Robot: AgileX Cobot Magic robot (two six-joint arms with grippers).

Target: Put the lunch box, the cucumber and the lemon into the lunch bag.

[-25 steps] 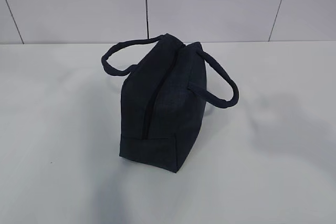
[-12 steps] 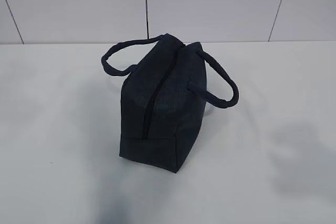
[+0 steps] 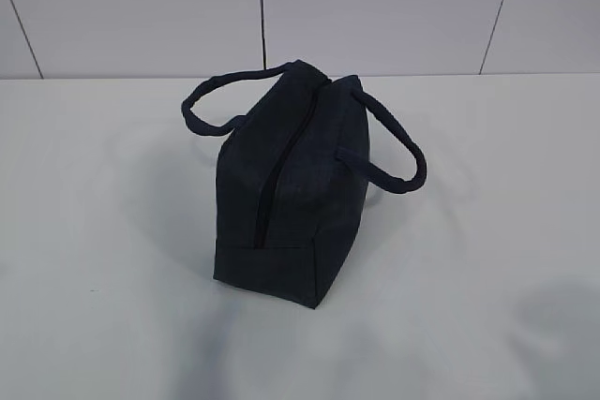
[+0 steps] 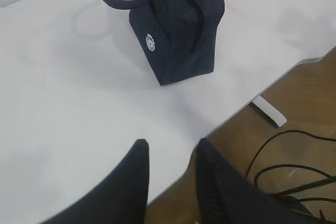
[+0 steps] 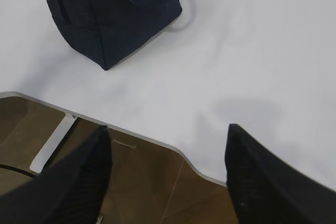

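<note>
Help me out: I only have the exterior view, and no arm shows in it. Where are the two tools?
Observer: The left tool hangs over the near edge of the table, slightly open and empty.
Operator: And the right one?
Observer: The right tool is open much wider and is also empty. It is over the same edge, with the lunch bag ahead to its left.
Operator: Is there anything on the bag that I can't see?
Observer: A small round white logo on one side panel shows in the left wrist view.
</note>
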